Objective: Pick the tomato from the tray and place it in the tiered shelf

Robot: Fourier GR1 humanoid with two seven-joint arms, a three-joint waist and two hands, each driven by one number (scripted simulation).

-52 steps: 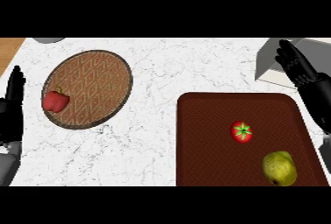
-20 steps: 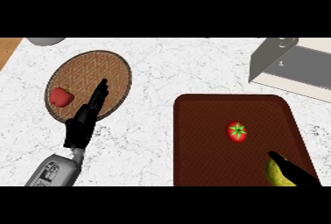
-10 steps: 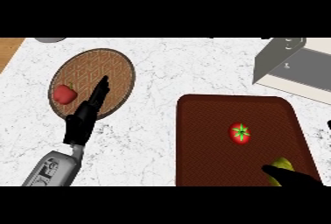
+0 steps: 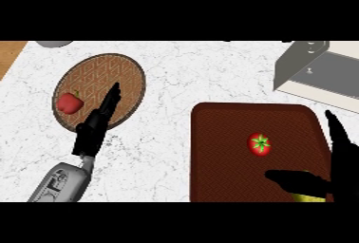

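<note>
Right hand [image 4: 341, 163] splayed apart, empty, at 4 o'clock of tomato [image 4: 259, 144]; a glancing thumb could roll it across tray [image 4: 210, 156].

Lower left: left forearm [image 4: 60, 182], grey, slanting up and to the right from the view's bottom edge. At its end, left hand [image 4: 92, 130], black, narrow as if seen edge-on, with straight fingers [image 4: 112, 97] held together and pointing up and slightly right, uncurled. Lower right corner: right hand [image 4: 344, 163], black, spread wide, with long straight digits pointing up along the view's right edge and thumb [image 4: 294, 182] stretched out leftward, well apart from them.
</note>
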